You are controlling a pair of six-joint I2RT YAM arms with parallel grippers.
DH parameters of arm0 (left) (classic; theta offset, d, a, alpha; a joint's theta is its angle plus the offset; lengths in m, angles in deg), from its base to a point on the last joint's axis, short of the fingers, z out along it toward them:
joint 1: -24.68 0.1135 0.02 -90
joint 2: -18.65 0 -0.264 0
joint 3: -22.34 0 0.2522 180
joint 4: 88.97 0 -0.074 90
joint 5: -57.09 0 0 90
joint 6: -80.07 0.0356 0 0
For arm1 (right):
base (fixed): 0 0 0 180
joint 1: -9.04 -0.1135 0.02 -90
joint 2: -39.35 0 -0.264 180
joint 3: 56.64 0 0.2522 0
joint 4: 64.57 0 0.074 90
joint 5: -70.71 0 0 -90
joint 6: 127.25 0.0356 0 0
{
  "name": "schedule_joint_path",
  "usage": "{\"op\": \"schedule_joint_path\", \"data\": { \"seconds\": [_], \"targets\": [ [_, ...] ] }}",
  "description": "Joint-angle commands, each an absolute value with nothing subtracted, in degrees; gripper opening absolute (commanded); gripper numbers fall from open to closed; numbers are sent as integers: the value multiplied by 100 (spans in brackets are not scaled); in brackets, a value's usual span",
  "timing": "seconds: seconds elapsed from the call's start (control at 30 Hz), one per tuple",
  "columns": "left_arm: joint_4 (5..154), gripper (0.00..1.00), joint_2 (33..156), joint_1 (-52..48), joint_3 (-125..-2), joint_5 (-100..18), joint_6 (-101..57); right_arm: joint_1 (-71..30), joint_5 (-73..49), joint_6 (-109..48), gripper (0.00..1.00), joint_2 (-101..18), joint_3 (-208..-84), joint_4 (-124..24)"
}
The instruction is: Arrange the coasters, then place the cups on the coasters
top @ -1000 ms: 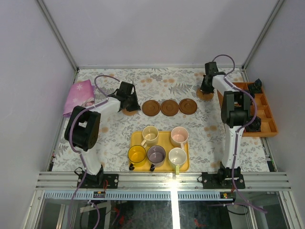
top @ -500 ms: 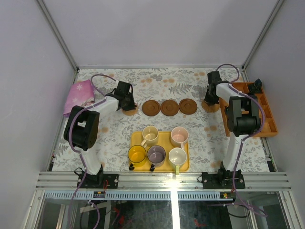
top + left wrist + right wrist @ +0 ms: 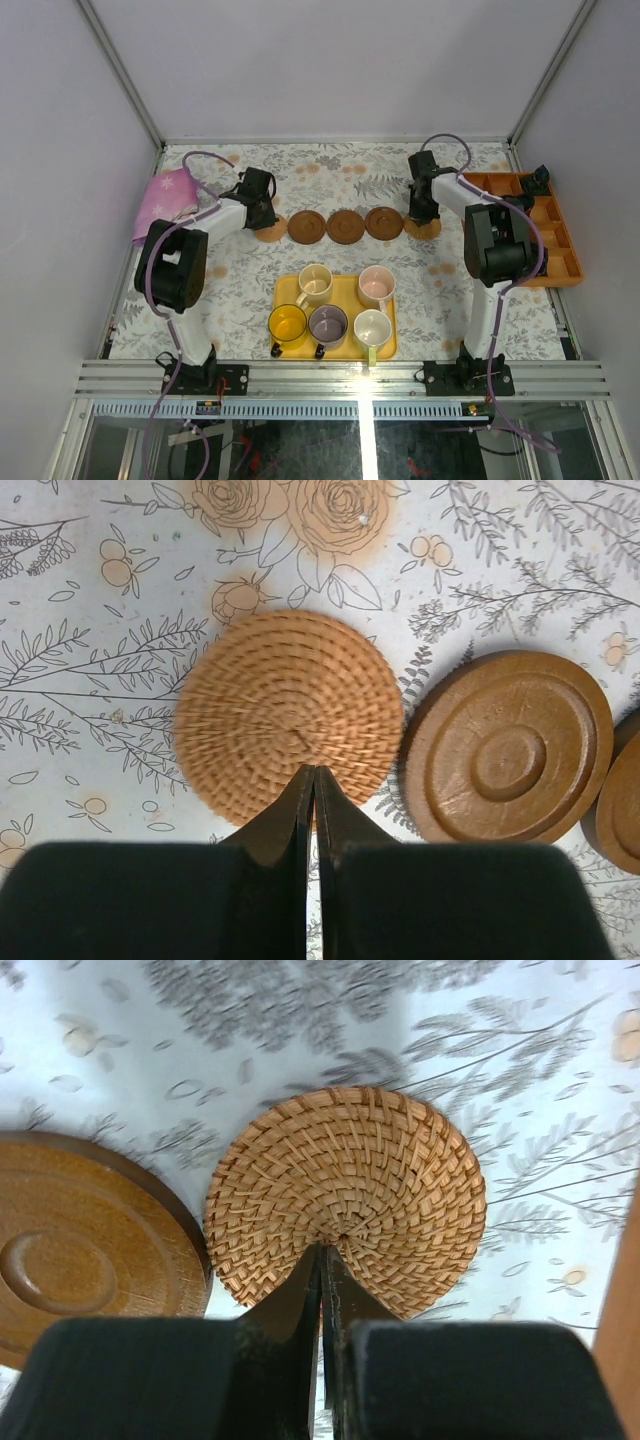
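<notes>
Five coasters lie in a row across the floral table. A woven coaster (image 3: 268, 231) is at the left end, three dark wooden coasters (image 3: 345, 226) are in the middle, and a second woven coaster (image 3: 426, 229) is at the right end. My left gripper (image 3: 313, 772) is shut, its tips resting on the left woven coaster (image 3: 288, 715) beside a wooden coaster (image 3: 510, 748). My right gripper (image 3: 322, 1250) is shut too, its tips on the right woven coaster (image 3: 345, 1190), which touches a wooden coaster (image 3: 80, 1250). Several cups stand on the yellow tray (image 3: 345, 292): cream (image 3: 315, 285), pink (image 3: 376, 286), yellow (image 3: 288, 325), purple-grey (image 3: 328, 324), pale green-white (image 3: 372, 328).
A pink cloth (image 3: 165, 200) lies at the back left. An orange compartment box (image 3: 560, 262) with small black objects (image 3: 540, 178) sits along the right edge, close to the right arm. White walls enclose the table.
My right gripper has slid its woven coaster left and nearer, up against the row. The three wooden coasters shifted slightly left. My left gripper stayed on its woven coaster, moving a little left.
</notes>
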State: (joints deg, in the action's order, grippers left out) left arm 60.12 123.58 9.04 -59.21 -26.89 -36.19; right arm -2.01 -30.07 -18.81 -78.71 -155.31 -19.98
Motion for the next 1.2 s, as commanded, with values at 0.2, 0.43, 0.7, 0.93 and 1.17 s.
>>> {"op": "schedule_joint_path", "data": {
  "seconds": [0.2, 0.43, 0.7, 0.93, 1.17],
  "targets": [
    [6045, 0, 12745, 956, -6007, -2501, -3680, -835, -2255, -1827, 0, -8230, -15515, -1416],
    [6065, 0, 12868, 973, -6006, -2524, -3722, -867, -2336, -1826, 0, -8342, -15533, -1434],
    [6029, 0, 12569, 972, -6080, -2643, -3713, -866, -2740, -1859, 3, -8215, -15702, -1310],
    [5995, 0, 12164, 969, -5965, -2707, -3701, -871, -2880, -1941, 15, -7698, -15807, -1369],
    [6007, 0, 12175, 999, -5796, -2351, -3706, -878, -2546, -2050, 33, -7002, -15590, -1868]
  ]
}}
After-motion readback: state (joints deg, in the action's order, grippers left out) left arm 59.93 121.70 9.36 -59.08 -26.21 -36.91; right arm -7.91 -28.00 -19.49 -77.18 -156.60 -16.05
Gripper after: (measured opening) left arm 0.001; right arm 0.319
